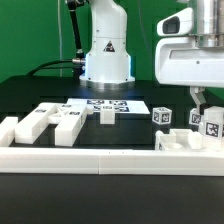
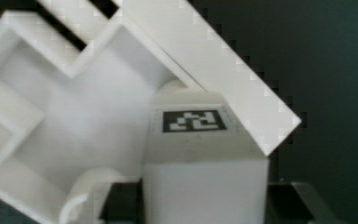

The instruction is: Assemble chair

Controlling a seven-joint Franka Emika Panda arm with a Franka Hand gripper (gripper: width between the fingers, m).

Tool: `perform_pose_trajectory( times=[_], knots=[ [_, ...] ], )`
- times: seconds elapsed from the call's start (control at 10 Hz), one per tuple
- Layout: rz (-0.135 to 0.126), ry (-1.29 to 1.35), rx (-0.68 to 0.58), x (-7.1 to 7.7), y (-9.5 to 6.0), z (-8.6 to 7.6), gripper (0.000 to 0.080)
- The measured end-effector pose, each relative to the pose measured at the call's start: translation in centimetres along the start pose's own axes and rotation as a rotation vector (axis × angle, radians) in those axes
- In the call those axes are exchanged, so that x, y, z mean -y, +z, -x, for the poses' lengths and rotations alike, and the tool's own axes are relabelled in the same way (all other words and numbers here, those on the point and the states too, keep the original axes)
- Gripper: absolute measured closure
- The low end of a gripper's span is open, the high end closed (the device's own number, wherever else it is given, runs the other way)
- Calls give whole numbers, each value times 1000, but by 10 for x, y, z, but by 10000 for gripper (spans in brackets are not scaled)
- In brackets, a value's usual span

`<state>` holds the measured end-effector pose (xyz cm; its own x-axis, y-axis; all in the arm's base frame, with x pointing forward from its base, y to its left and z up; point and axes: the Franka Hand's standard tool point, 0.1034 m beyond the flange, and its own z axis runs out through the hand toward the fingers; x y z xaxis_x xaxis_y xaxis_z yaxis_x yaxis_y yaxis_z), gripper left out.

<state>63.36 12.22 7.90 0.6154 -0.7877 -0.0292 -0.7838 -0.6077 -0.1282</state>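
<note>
While clamped on a tagged leg (image 2: 202,170), the gripper (image 1: 200,108) is by the seat (image 1: 178,143) at the exterior view's right.

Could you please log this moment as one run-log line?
step: chair assembly | gripper: shut on tagged chair piece | loose parts: exterior view's left

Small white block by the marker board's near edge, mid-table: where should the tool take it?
Best bet: come straight down and pinch the small white block across its two side faces, left and right in the exterior view. It stands alone, low and narrow, both sides free.
</note>
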Motion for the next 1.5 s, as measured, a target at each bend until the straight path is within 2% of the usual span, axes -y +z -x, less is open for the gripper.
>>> perform_pose_trajectory(
  times=[0.4,0.5,0.6,0.7,0.8,1.1,1.2,1.5],
  knots=[
    [-3,243,5,1,0,1,509],
    [-3,243,5,1,0,1,452],
    [-3,228,5,1,0,2,310],
    [-4,198,5,1,0,2,310],
    [-6,156,4,3,-2,3,185],
    [-7,-109,3,5,-2,6,155],
    [-15,-216,-5,6,-2,5,155],
    [-7,-486,-15,6,0,7,150]
  ],
)
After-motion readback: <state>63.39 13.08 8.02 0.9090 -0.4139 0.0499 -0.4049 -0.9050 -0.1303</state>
